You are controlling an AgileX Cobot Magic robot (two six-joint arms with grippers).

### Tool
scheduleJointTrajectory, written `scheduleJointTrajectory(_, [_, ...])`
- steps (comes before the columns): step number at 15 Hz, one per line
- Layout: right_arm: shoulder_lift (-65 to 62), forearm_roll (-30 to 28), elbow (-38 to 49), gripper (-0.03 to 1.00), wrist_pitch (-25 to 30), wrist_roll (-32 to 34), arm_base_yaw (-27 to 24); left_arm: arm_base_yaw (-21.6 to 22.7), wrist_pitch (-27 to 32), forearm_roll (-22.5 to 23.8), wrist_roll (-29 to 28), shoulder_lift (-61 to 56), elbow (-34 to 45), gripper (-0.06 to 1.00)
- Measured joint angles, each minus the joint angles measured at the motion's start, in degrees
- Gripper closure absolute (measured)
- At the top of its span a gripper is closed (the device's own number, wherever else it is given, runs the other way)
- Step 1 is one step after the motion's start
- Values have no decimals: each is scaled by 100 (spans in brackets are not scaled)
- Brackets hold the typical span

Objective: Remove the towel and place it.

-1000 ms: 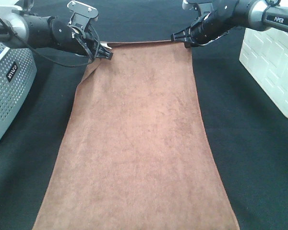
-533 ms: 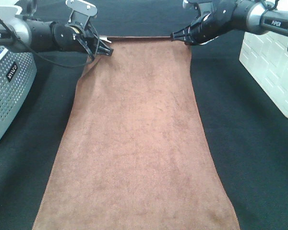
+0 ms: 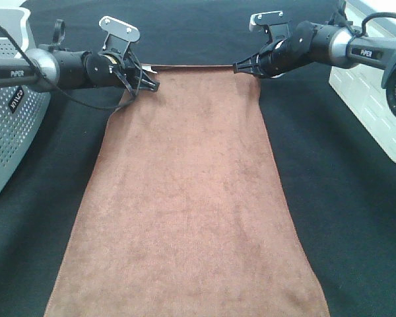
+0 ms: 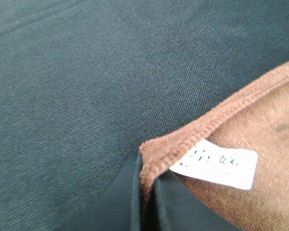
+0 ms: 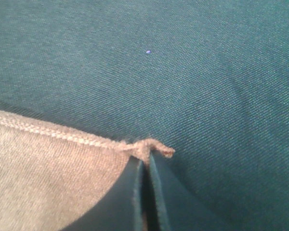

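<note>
As towel [image 3: 185, 198] lies spread | left gripper [image 3: 154, 84] clamps far corner; right gripper [image 3: 237, 67], the other

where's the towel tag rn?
Left wrist view: the tag sits at a corner of the towel, right beside the left gripper pinching it. In the exterior high view, that is the far left corner.

A black cloth [image 3: 356, 218] covers the table. A grey basket [image 3: 3, 139] with little holes sits left, a white box [image 3: 366, 115] right.
</note>
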Motion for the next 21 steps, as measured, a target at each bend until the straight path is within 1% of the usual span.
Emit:
scheduleJointTrajectory(5, [29,143,0,97,-172,0,-46,-23,0,0,0,195,-201,93])
scheduleJointTrajectory(6, [34,264,0,97,-178,0,-52,-23,0,0,0,223,-201,93])
scheduleJointTrajectory(14, [241,470,0,96,-275,0,-52,-23,-29,6,0,229,-201,93])
scheduleJointTrajectory(16, [298,544,0,89,-350,0,-52,-23,-40,6,0,229,-201,91])
scheduleJointTrajectory(17, [304,550,0,82,-350,0,-52,-23,-52,6,0,229,-201,91])
scheduleJointTrajectory(19, [304,550,0,61,-447,0,-69,-23,-69,6,0,229,-201,87])
scheduleJointTrajectory(20, [304,550,0,49,-476,0,-80,-23,-97,6,0,229,-201,83])
scheduleJointTrajectory(21, [304,550,0,41,-487,0,-97,-17,-120,6,0,229,-201,78])
